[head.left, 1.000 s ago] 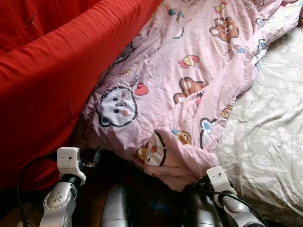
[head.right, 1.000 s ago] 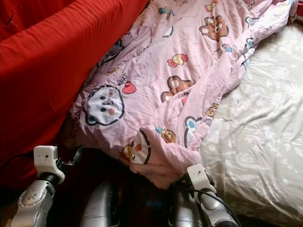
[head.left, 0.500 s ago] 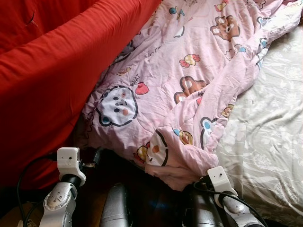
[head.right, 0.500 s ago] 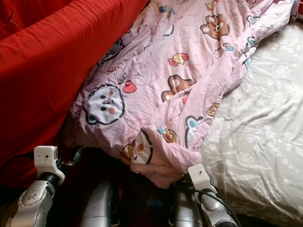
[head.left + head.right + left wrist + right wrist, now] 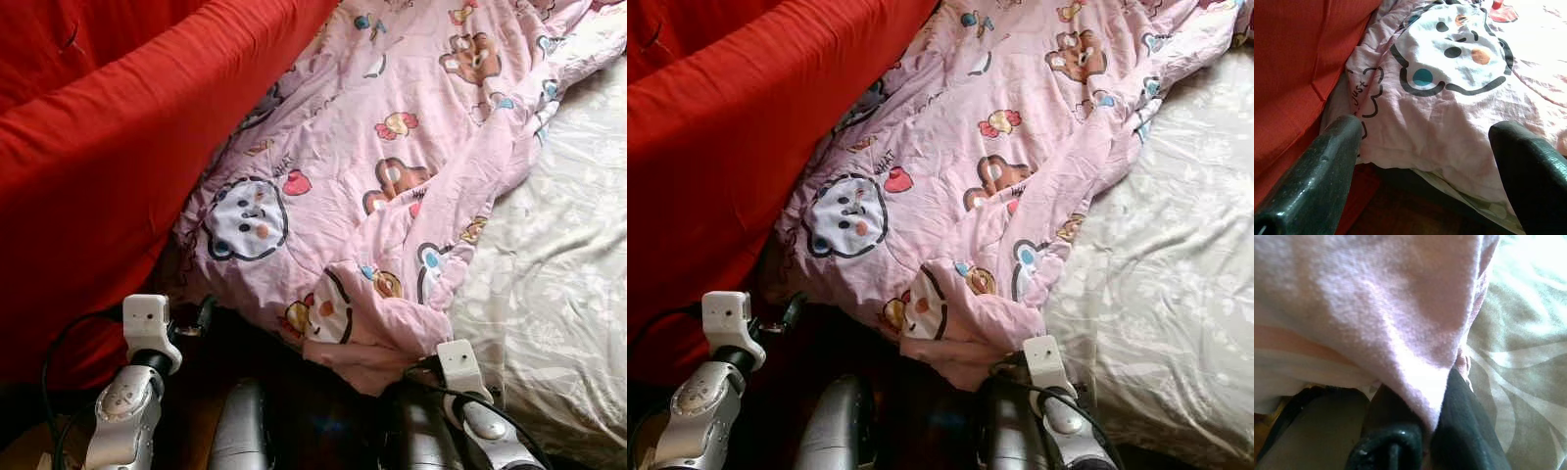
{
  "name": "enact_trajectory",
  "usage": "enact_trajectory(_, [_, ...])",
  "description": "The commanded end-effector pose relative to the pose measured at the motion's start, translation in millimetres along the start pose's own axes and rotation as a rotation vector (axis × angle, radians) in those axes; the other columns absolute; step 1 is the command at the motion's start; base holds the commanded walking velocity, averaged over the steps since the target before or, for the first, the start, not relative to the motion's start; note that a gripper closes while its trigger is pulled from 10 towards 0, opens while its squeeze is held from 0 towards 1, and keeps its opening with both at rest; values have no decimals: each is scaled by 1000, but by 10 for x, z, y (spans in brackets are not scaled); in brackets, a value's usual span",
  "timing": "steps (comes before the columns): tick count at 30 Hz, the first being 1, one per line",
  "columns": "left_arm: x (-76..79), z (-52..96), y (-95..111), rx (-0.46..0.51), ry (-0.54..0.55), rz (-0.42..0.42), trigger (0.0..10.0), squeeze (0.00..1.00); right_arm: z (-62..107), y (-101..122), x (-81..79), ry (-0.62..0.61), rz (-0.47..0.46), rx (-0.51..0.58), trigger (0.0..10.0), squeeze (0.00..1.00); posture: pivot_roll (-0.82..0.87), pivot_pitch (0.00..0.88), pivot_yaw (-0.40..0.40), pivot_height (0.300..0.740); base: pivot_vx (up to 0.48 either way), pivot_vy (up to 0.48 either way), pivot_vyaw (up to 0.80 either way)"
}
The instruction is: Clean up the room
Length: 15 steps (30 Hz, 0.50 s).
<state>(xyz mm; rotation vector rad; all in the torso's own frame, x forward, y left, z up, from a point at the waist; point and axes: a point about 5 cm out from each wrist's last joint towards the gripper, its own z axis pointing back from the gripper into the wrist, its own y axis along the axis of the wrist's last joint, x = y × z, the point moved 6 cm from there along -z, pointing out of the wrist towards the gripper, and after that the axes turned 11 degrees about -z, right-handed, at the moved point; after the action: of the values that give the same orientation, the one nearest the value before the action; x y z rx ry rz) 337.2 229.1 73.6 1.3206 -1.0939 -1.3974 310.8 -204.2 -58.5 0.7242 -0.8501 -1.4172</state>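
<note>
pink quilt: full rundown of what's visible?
The pink quilt is soft, crumpled fabric printed with cartoon bears, a large white bear face and small hearts. It lies rumpled diagonally across the bed, on the grey floral sheet, its left edge against the red bedding. Its near corner hangs off the bed edge, pinched in the right claw. The left claw is open just short of its edge.
</note>
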Motion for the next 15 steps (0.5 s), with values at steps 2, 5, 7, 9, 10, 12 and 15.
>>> enact_trajectory(2, [-15,31,-137,-48,2,-13,10000,0,11,48,47,-20,-36,37,0,0,67,237,34,621,0,0,0])
enact_trajectory(5, [-14,6,-140,-47,7,-8,10000,0,15,131,63,-18,-76,84,0,0,63,220,30,621,0,0,0])
enact_trajectory(7, [-20,-3,-140,-45,12,-6,10000,0,28,182,66,-14,-107,120,0,0,59,208,28,621,0,0,0])
enact_trajectory(9, [-25,-8,-158,-48,15,-4,10000,0,43,204,52,-5,-143,145,0,0,54,190,26,621,0,0,0])
enact_trajectory(10, [-25,-8,-164,-49,16,-3,10000,0,45,203,46,-2,-149,147,0,0,53,188,26,621,0,0,0])
enact_trajectory(12, [-32,-17,-173,-52,20,-2,10000,0,62,227,10,19,-178,171,10000,0,50,183,25,621,0,0,0])
enact_trajectory(15, [-33,-26,-184,-54,22,0,10000,0,76,249,-15,33,-194,191,10000,0,40,173,26,621,0,0,0])
